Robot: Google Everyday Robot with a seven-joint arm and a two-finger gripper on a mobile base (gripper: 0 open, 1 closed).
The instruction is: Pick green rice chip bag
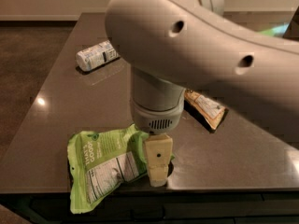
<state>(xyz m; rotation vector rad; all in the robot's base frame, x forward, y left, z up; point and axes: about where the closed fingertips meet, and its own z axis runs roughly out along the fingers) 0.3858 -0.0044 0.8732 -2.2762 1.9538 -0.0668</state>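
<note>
The bright lime-green glossy rice chip bag [105,164] lies flat near the front edge of the dark grey-brown polished counter [56,120], its white nutrition panel and white lettering facing up. The robot's cream-coloured gripper [158,171] points straight down at the bag's right end, its tip a little above the counter and touching or overlapping the bag's edge; from this angle I cannot tell whether it is released or clamped on the bag. The bulky white arm [196,41] above it fills much of the view. A small white plastic bottle [96,56] lies on its side at the counter's far left, well apart. A brown-and-cream snack bag [205,107] lies to the right, partly hidden behind the arm.
</note>
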